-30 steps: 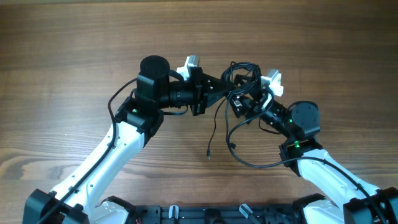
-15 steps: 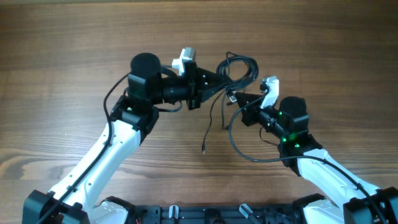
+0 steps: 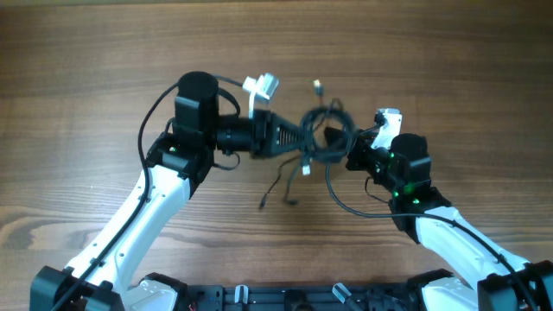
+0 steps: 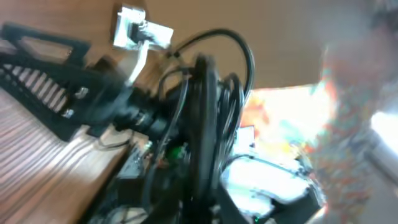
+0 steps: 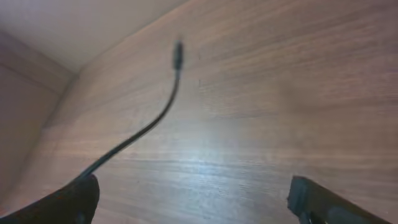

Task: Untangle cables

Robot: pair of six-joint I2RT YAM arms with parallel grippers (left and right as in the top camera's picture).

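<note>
Observed at the middle of the tabletop (image 3: 95, 60): both arms reach inward from the lower corners of the overhead view and meet just right of centre.

Cables (image 3: 328, 135): a dark knot of loops, centre-right of the overhead frame, between the two arms. It sits at the tip of the left arm. Two loose ends (image 3: 263, 201) trail from the knot toward the lower left and hang above the wood. One plug (image 3: 317, 85) sticks out above the knot, toward the top of the frame.

Left fingers (image 3: 294, 136): drawn together and reaching into the left edge of the knot. They appear to be clamped on the cables. The left wrist view is heavily blurred, so the exact strand in the grip cannot be made out. That view shows several loops (image 4: 208, 99) bunched upright across the middle of the frame, directly ahead of the camera.

Right fingers (image 5: 311, 198): spread wide, one tip in each lower corner of the right wrist view, with bare wood between them and nothing in the gap. Overhead, they sit just beside the right edge of the knot. Whether they touch it cannot be told.

One cord (image 5: 146, 127) runs from the lower left of the right wrist view, past the left-hand tip, up to a small plug end at the upper middle.
</note>
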